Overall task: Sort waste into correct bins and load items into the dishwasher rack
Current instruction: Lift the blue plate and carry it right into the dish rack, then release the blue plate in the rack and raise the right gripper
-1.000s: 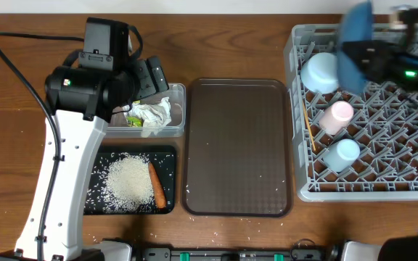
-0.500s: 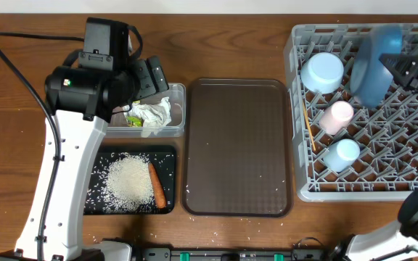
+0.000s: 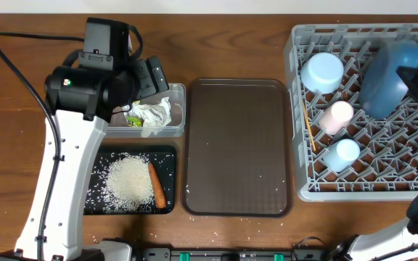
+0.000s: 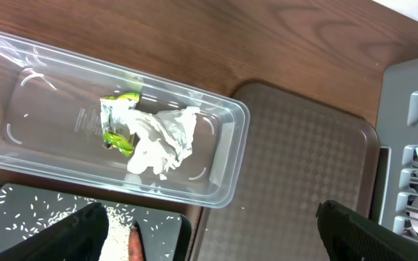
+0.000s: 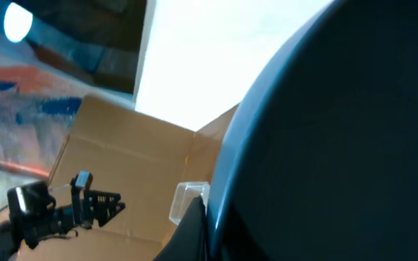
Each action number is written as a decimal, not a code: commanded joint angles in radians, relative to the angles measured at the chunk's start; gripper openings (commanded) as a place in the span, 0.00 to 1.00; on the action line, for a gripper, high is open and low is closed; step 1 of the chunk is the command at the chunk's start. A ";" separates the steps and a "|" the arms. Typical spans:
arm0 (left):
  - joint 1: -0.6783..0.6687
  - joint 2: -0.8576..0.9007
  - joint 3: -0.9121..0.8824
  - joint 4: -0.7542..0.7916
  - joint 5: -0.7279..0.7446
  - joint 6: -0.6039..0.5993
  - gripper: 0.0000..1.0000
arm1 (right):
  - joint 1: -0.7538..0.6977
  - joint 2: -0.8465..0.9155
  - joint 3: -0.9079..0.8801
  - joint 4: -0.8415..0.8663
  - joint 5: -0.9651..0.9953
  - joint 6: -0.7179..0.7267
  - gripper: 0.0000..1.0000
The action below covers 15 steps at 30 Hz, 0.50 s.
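The plate (image 3: 389, 78) stands on edge, tilted, over the far right part of the rack (image 3: 303, 190). The right gripper (image 3: 412, 75) is clamped on its right rim. In the right wrist view the plate (image 5: 339, 145) fills most of the frame, with one dark finger (image 5: 193, 230) lying along its edge (the other finger is hidden, so how tightly it is pinched cannot be seen). Whether the plate's lower edge is touching the pegs cannot be told.

The rack sits along the right edge of the table (image 3: 6, 159) and reaches the far right corner. Down its left side it holds the bowl (image 3: 322, 71), the pink cup (image 3: 337, 114) and the blue cup (image 3: 341, 154), in that order from far to near. The chopsticks (image 3: 308, 125) lie just beside them, against the left wall.

The brown tray (image 3: 238, 145) lies mid-table with a few white grains on it. Left of it, on the far side, the tub (image 3: 174, 109) holds the wrapper (image 3: 149, 114). On the near side, the black tray (image 3: 167, 156) holds a heap of rice (image 3: 125, 183), with the carrot (image 3: 157, 185) at the heap's right edge. Some stray grains dot the table by the near edge.

The left gripper (image 4: 210, 217) hangs above the tub with its jaws spread wide and nothing between them.
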 commanded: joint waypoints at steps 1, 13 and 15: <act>0.003 0.002 0.003 -0.003 -0.020 0.010 0.94 | -0.037 0.003 -0.005 -0.044 0.206 -0.010 0.04; 0.003 0.002 0.003 -0.003 -0.019 0.010 0.94 | -0.154 0.003 -0.004 -0.095 0.507 0.065 0.18; 0.003 0.002 0.003 -0.003 -0.020 0.010 0.94 | -0.165 0.003 -0.004 -0.095 0.568 0.078 0.19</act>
